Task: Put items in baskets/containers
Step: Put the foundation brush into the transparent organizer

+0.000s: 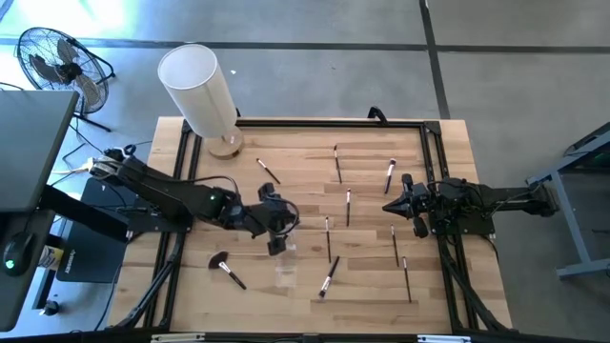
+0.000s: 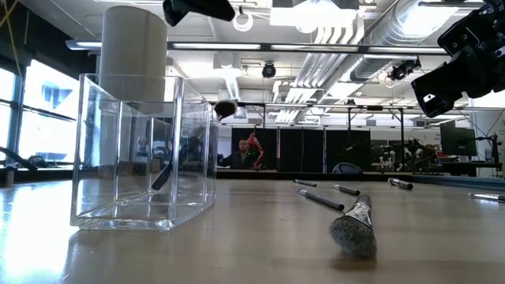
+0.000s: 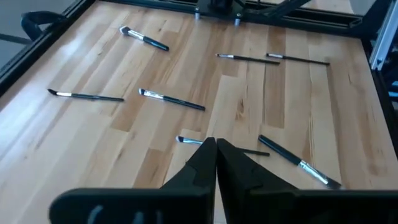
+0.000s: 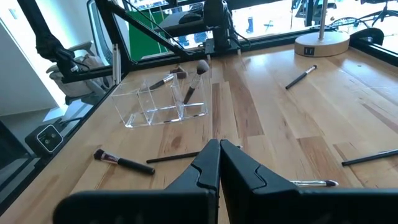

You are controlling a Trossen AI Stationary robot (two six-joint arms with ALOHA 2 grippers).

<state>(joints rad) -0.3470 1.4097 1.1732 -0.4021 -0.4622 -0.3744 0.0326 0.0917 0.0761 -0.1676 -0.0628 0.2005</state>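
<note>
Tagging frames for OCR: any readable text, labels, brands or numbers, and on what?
None readable in any view.
The thin dark-handled makeup brushes, clear plastic container and big white cylinder show no print.
Small marks on the round wooden base: too small to read.

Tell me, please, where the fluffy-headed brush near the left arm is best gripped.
Take the fluffy-headed brush by its thin handle, mid-length, from straight above with jaws across it: it lies flat on the table, bare wood either side, and its soft head would give.
</note>
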